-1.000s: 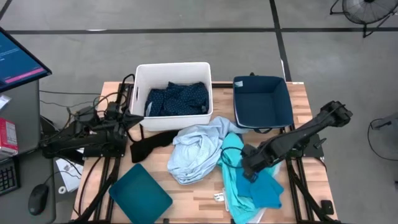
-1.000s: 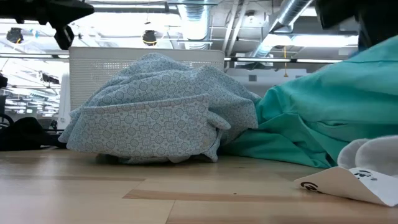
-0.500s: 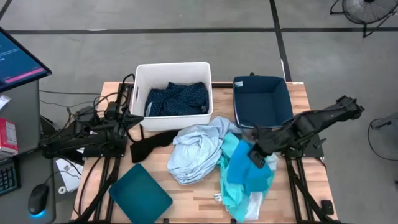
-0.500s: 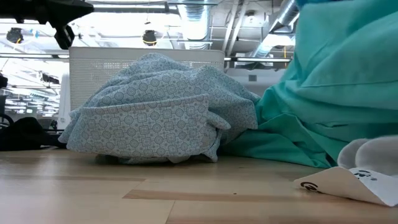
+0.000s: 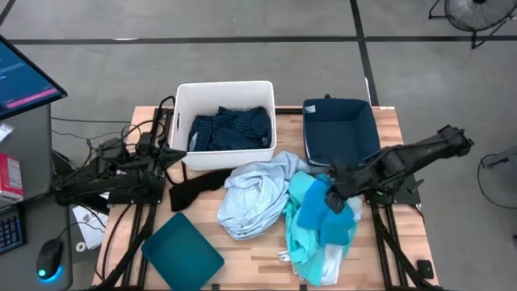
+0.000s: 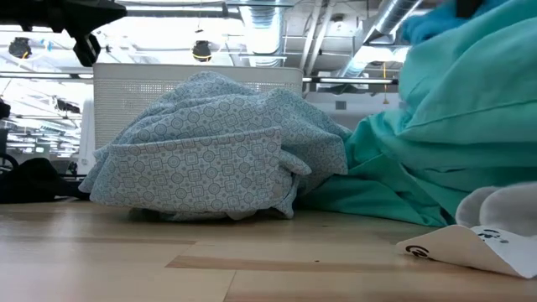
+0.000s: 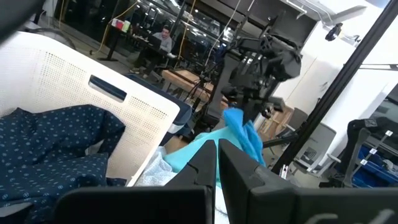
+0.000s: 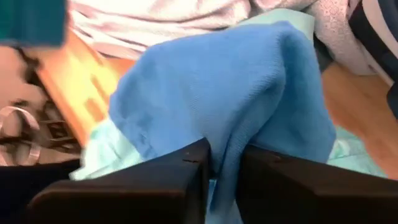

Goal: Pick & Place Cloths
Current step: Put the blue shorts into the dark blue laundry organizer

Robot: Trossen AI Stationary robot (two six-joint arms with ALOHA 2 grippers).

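My right gripper (image 5: pixel 334 196) is shut on a turquoise cloth (image 5: pixel 313 212), raised above the table's right half. An aqua cloth (image 5: pixel 323 242) is heaped under it, rising high in the low view (image 6: pixel 453 143). A pale blue patterned cloth (image 5: pixel 254 194) lies bunched at the middle of the table, and a black cloth (image 5: pixel 194 187) lies flat to its left. A navy dotted cloth (image 5: pixel 230 128) sits inside the white bin (image 5: pixel 224 87). A white cloth (image 6: pixel 503 210) lies near the front edge. My left gripper (image 5: pixel 174 153) waits shut beside the bin's left wall. My right gripper pinches a bunched fold of the turquoise cloth (image 8: pixel 225 149) between its two fingers (image 8: pixel 186 171). Several layers are gathered in the pinch. The cloth drapes down below and in front of the fingers, slack, with its lower part resting on the aqua cloth (image 5: pixel 311 230).
A navy blue square tub (image 5: pixel 342 133) stands at the far right, beside the white bin. A teal lid (image 5: pixel 182 250) lies at the near left corner. Cables (image 5: pixel 121 145) lie by the left arm. A monitor and a mouse stand off the table's left.
My right gripper has risen from the cloth heap and moved a little toward the far edge, staying shut. The turquoise cloth, which lay flat near the right front, now hangs bunched from the fingers. Part of the aqua cloth has been drawn upward with it.
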